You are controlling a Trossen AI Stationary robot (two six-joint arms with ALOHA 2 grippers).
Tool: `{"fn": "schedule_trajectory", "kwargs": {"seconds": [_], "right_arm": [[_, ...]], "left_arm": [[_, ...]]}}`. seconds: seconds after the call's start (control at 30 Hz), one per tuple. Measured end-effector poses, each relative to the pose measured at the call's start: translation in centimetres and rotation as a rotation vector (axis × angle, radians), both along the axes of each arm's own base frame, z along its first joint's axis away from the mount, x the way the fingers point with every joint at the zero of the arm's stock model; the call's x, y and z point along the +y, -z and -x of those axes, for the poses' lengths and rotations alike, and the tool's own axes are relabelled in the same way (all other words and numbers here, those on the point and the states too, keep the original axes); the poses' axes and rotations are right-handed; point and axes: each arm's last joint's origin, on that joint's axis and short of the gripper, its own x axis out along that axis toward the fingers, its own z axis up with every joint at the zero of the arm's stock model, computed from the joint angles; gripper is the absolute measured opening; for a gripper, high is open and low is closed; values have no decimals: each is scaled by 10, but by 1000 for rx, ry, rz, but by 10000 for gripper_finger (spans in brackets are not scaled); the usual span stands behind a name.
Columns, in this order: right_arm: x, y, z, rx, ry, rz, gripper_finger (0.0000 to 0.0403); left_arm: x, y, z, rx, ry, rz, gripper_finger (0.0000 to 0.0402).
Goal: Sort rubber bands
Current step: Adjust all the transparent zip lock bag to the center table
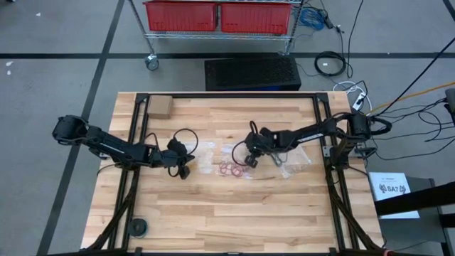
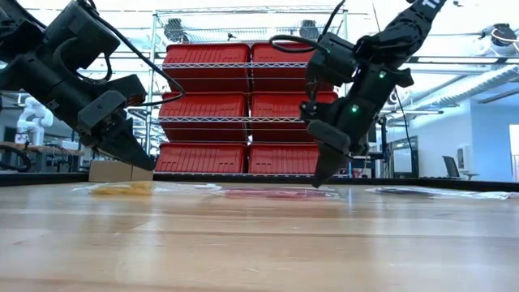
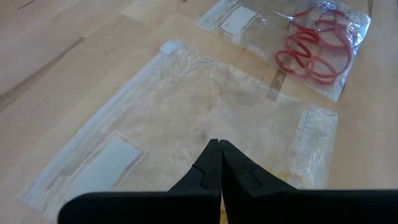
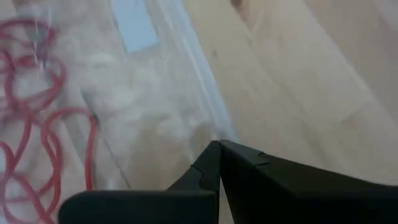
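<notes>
Red-orange rubber bands (image 1: 230, 169) lie inside a clear bag (image 3: 292, 37) at the table's middle. They also show in the right wrist view as red loops (image 4: 37, 124). My left gripper (image 3: 219, 144) is shut and hangs just above a second clear bag (image 3: 186, 112) left of the red bands. A tan-yellow heap (image 2: 122, 188) shows low on the table there. My right gripper (image 4: 219, 144) is shut, pointing down at the right edge of the red bands' bag (image 4: 205, 106). A third bag (image 1: 295, 168) lies farther right. My right gripper's shut fingertips (image 4: 211, 155) come from above, slanting down, and stand at the clear bag's sealed edge (image 4: 214, 127), which lies flat on the table. Whether they touch it, I cannot tell. My left gripper touches nothing that shows.
A small cardboard box (image 1: 160, 107) sits at the far left corner, and a black round thing (image 1: 138, 227) near the near left edge. Bare wood lies along the near side. Beyond the far edge stand a black mat (image 1: 252, 73) and a cart with red bins (image 2: 243, 105).
</notes>
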Motion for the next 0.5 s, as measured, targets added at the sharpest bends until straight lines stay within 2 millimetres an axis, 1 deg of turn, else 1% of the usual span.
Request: {"fn": "schedule_trajectory", "kwargs": {"seconds": [0.13, 0.3, 0.5], "right_arm": [[-4, -2, -2, -35, 5, -8, 0], [-1, -8, -9, -90, 36, -58, 0], [1, -9, -10, -88, 29, -55, 0]], "left_arm": [[0, 0, 0, -1, 0, 0, 0], [0, 0, 0, 0, 0, 0, 0], [0, 0, 0, 0, -1, 0, 0]]}}
